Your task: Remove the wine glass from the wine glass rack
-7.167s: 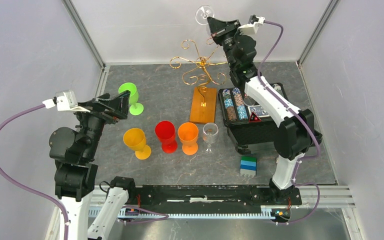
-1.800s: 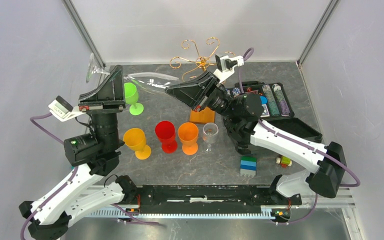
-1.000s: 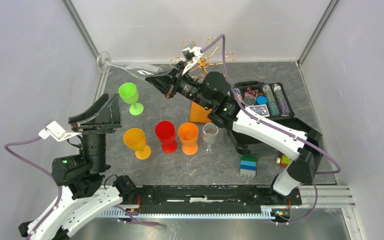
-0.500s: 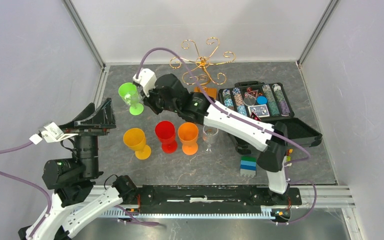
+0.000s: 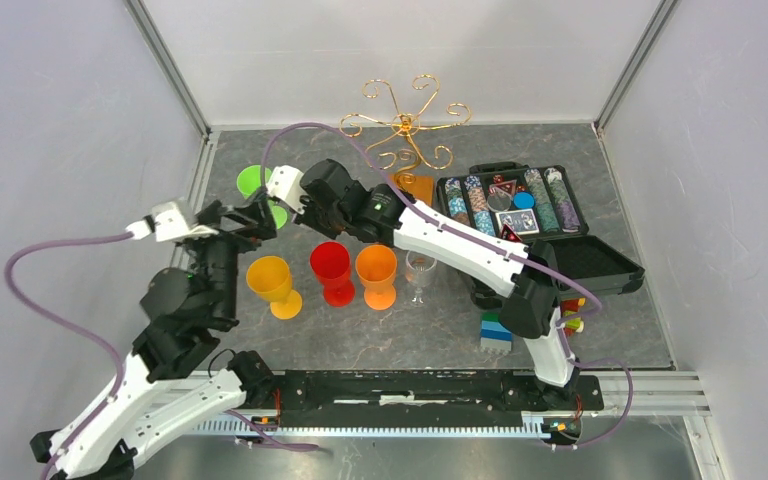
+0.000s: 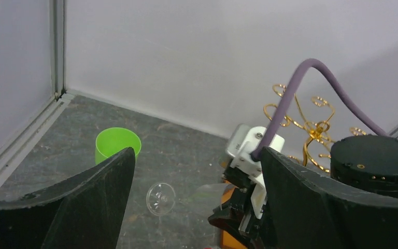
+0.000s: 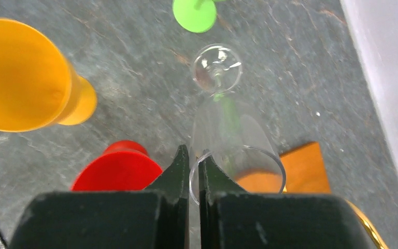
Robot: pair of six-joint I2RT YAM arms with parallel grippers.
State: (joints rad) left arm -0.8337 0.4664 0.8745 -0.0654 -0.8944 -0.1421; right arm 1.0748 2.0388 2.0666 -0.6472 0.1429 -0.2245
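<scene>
Right pincer (image 7: 193,157) pinches wine glass (image 7: 229,129) rim, stem pointing away, foot-first.

Top external: fixed high above and behind the arm bases, facing down and forward; distant, taking in the whole table (image 5: 610,330) up to the back wall (image 5: 290,50).
Left wrist: raised, near level, facing the back wall; middle range.
Right wrist: close, facing steeply down at the table.
Shared: wine glass (image 7: 228,135) and green goblet (image 6: 116,144) in both wrist views; wine glass rack (image 5: 404,125) in top external and left wrist.
</scene>
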